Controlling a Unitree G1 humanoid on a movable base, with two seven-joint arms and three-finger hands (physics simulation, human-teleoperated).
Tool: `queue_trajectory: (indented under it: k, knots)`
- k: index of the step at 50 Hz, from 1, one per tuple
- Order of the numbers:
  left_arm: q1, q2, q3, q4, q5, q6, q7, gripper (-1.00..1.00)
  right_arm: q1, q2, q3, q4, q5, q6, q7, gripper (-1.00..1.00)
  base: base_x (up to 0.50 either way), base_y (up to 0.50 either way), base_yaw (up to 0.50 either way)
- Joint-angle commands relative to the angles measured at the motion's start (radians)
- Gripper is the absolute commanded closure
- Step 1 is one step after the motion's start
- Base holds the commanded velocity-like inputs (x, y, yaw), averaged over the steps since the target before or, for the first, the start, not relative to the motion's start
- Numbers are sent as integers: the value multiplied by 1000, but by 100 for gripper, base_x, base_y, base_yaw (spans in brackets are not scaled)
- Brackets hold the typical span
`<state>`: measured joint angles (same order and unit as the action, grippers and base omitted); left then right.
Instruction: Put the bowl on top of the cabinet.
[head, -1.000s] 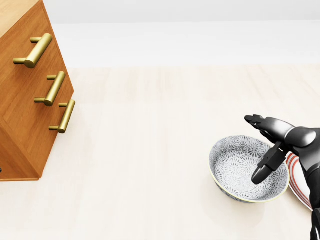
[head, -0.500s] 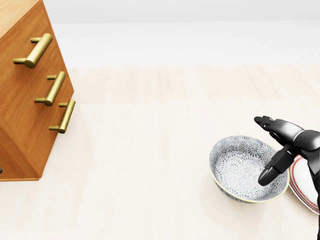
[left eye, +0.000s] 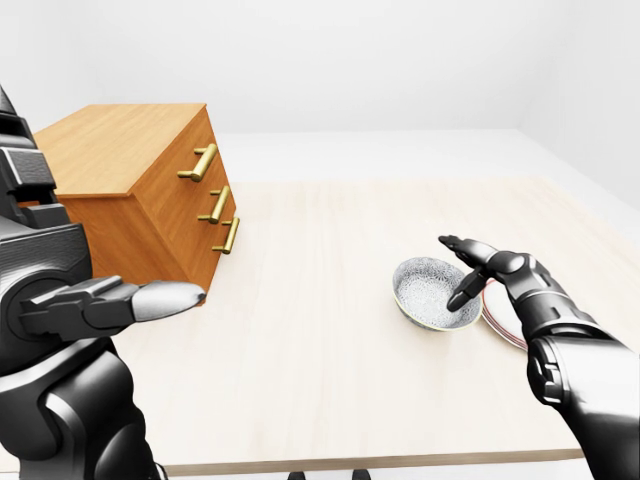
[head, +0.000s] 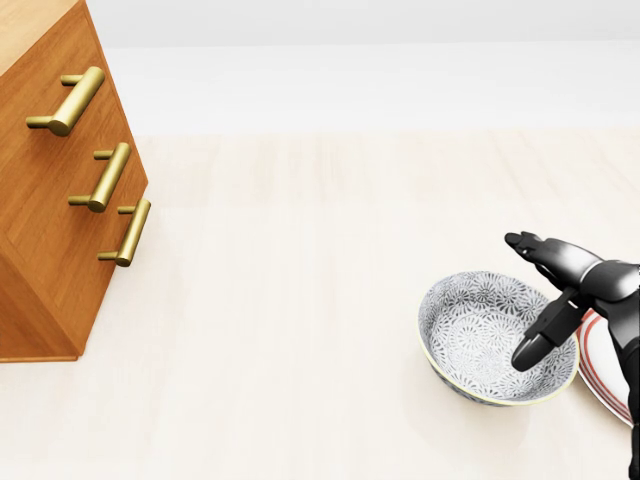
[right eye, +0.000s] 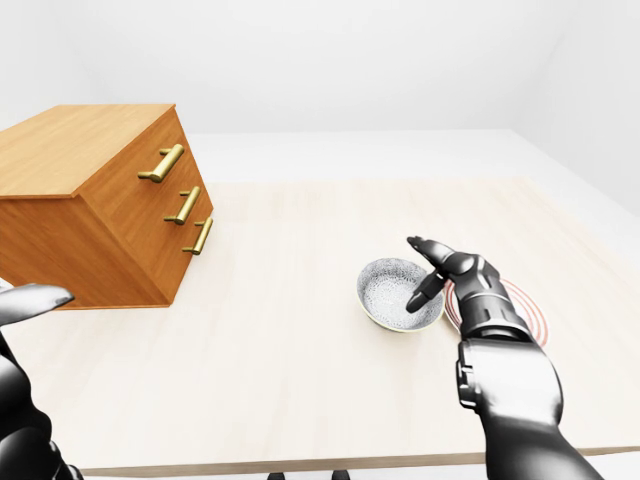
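A pale wooden table (left eye: 330, 390) carries everything. The cabinet (right eye: 90, 140) sits toward 9 o'clock in the eye views, three brass handles (head: 108, 177) on its drawer face and nothing on its flat top. In the head view the bowl (head: 478, 335), patterned and empty, rests on the table at about 4 o'clock, well apart from the cabinet. A red-striped plate (head: 597, 382), also empty, lies just beside the bowl at its 3 o'clock; whether the two touch cannot be told.

The right hand (head: 578, 272) is by far the nearer one, poised over the bowl's 3 o'clock rim. Its fingers are spread and unclenched: one dips inside the wall and another reaches out toward 10 o'clock, but nothing is gripped. The bowl's centre lies at roughly 8 o'clock from that hand. The left hand (left eye: 110, 305) hangs loose and flat at 8 o'clock in the left-eye view, beside the cabinet and holding nothing.

The likely next step is pinching that rim, then carrying the bowl toward 10 o'clock and up onto the cabinet.
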<state>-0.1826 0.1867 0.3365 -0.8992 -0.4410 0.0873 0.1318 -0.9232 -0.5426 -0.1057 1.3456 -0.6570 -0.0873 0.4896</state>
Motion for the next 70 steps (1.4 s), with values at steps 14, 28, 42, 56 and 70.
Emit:
queue_trajectory:
  k: [14,28,42,56,70]
  knots:
    - [-5,8,13,-8,-20,0,10,-100,-27,14,18,3,-60,0,67,-100,0,0,0]
    - [2,10,16,-10,-26,0,8,-100,-3,17,72,8,-177,0,84,-100,0,0,0]
    - [3,12,22,-12,-34,0,10,-100,-22,21,44,6,-190,0,100,-100,0,0,0]
    - [11,10,22,-9,-33,0,5,-100,-32,29,33,3,-152,0,117,100,0,0,0]
    - [13,13,34,-18,-46,0,4,-100,-49,27,24,-1,-106,0,138,100,0,0,0]
